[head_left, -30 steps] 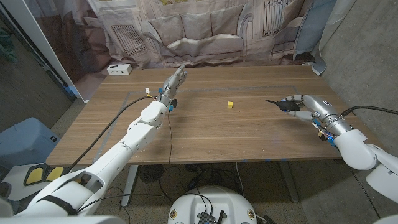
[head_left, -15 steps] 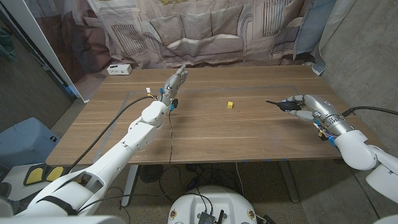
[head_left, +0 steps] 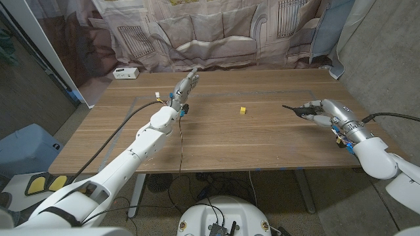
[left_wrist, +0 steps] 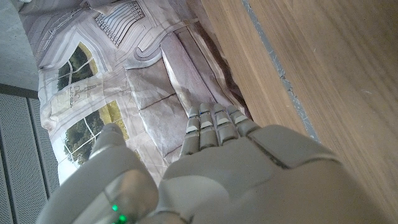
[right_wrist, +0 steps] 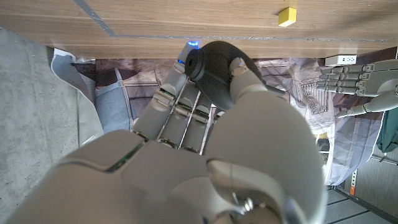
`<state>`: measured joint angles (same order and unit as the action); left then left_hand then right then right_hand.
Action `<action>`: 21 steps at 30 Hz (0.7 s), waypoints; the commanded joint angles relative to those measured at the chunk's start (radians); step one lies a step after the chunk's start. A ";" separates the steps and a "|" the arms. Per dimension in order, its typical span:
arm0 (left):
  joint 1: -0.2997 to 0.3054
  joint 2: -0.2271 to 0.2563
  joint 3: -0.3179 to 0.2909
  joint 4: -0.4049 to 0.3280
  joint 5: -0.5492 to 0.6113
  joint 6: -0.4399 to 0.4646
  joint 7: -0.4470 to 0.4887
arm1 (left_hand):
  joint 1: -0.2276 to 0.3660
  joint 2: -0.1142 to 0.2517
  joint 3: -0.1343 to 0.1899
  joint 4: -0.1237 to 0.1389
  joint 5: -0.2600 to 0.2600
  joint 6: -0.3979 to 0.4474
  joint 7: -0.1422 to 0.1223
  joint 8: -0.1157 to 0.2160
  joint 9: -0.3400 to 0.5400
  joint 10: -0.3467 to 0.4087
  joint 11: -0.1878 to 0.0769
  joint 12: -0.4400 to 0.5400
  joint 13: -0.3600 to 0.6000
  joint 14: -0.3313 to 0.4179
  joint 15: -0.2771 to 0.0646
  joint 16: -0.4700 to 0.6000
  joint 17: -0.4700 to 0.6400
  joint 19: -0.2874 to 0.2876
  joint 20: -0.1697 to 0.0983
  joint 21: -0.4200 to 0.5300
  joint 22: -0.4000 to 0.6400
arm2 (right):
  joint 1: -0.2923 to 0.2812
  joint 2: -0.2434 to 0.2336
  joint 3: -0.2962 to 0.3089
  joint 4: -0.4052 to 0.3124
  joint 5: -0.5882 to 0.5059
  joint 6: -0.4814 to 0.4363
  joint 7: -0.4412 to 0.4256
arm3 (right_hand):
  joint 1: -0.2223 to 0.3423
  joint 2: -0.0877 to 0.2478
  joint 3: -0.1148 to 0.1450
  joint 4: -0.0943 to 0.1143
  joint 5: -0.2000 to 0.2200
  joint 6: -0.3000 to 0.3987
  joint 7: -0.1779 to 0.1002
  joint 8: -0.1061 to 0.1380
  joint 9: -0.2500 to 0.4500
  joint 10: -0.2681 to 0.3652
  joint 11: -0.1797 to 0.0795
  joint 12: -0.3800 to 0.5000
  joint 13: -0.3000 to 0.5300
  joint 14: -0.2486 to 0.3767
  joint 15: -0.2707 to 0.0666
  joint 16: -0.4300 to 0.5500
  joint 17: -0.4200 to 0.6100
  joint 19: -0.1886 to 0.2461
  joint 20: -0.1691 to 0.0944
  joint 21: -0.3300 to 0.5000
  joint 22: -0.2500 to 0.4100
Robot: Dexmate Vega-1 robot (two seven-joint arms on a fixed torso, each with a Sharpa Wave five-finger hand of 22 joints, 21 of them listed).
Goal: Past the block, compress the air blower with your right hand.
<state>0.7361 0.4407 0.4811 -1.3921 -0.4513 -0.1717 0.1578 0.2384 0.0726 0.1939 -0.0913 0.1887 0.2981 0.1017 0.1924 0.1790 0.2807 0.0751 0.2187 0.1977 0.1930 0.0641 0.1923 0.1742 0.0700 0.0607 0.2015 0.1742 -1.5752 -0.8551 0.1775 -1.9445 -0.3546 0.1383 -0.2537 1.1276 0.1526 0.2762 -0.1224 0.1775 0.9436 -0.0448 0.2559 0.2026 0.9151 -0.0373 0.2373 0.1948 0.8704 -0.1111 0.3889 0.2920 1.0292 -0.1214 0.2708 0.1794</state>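
Note:
A small yellow block (head_left: 243, 110) lies near the middle of the wooden table (head_left: 216, 141); it also shows as the yellow block (right_wrist: 286, 16). To its right, my right hand (head_left: 323, 113) grips a black air blower (head_left: 303, 112), whose thin nozzle points left toward the block. In the right wrist view my right hand (right_wrist: 205, 143) wraps its fingers around the black air blower (right_wrist: 214, 71), bulb held against the thumb. My left hand (head_left: 184, 86) is raised over the far left part of the table with fingers straight and close together, holding nothing; the left hand (left_wrist: 217, 162) has its fingers extended.
A white box (head_left: 126, 73) sits at the table's far left corner. A black cable (head_left: 179, 141) runs along my left arm over the table. A printed curtain (head_left: 210, 33) hangs behind the table. A concrete wall (head_left: 387, 59) stands on the right.
My right hand has barely moved but has closed tighter on the blower, and the bulb looks smaller inside the fingers. The left hand has not moved.

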 commanded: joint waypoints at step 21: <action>0.004 0.001 -0.006 0.010 -0.006 -0.008 -0.002 | -0.001 0.011 0.001 -0.007 -0.002 0.017 0.002 0.002 0.004 0.013 -0.001 0.000 0.004 0.011 0.004 -0.002 0.006 0.003 0.001 -0.003 0.005 | 0.013 -0.010 -0.006 -0.004 0.030 -0.005 0.014 | 0.049 0.031 0.050 -0.010 0.001 0.036 0.025 0.004 0.005 0.040 0.018 -0.008 0.002 0.060 -0.051 0.006 0.003 0.038 -0.002 0.027 0.009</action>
<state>0.7426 0.4442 0.4777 -1.3977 -0.4513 -0.1685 0.1628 0.2384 0.0726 0.1938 -0.0912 0.1887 0.3037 0.1073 0.1925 0.1790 0.2806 0.0751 0.2187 0.1977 0.1930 0.0641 0.1923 0.1742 0.0699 0.0607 0.2015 0.1742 -1.5612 -0.8669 0.1715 -1.9397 -0.3253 0.1412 -0.2369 1.1720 0.1870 0.3180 -0.1363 0.1738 0.9718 -0.0193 0.2559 0.2026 0.9453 -0.0178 0.2323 0.1946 0.9274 -0.1323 0.3926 0.2906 1.0688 -0.1251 0.2903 0.1842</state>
